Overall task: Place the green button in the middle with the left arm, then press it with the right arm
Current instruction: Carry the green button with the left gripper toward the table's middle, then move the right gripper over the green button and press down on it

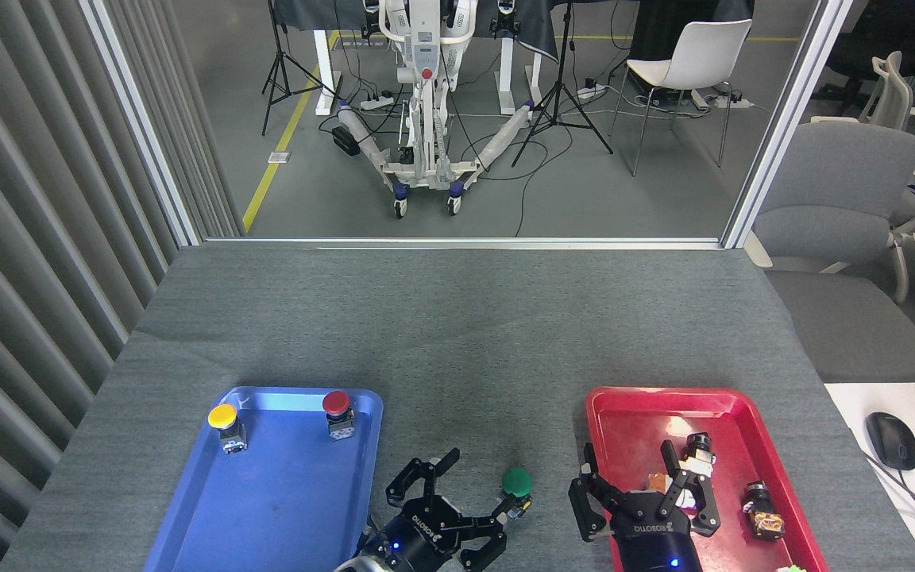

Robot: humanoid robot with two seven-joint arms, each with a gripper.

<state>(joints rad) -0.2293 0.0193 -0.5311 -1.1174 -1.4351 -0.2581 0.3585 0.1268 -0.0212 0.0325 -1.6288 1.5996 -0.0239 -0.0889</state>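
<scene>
Head view: left gripper (457, 500) sits at the bottom edge with its fingers spread wide and nothing between them. The green button (517, 486) stands upright on the dark grey table covering (457, 334), just off the tip of that gripper's right-hand finger (503, 504); whether the tip touches the button's base cannot be told. The button lies in the middle (483, 445), the bare strip between the 2 trays, to the left of the right gripper (642, 492).

The right gripper hovers over the near part of the red tray (624, 405), its fingers splayed apart and gripping nothing. Beyond its fingertips inside the tray lie a black and silver part (698, 447) and an orange and white piece (658, 482), with a small black and amber component (762, 508) to its right.

Left of the left gripper is the blue tray (267, 508). At the tray's far end, well apart from the gripper, stand the yellow button (224, 421) and the red button (337, 408), both upright.
</scene>
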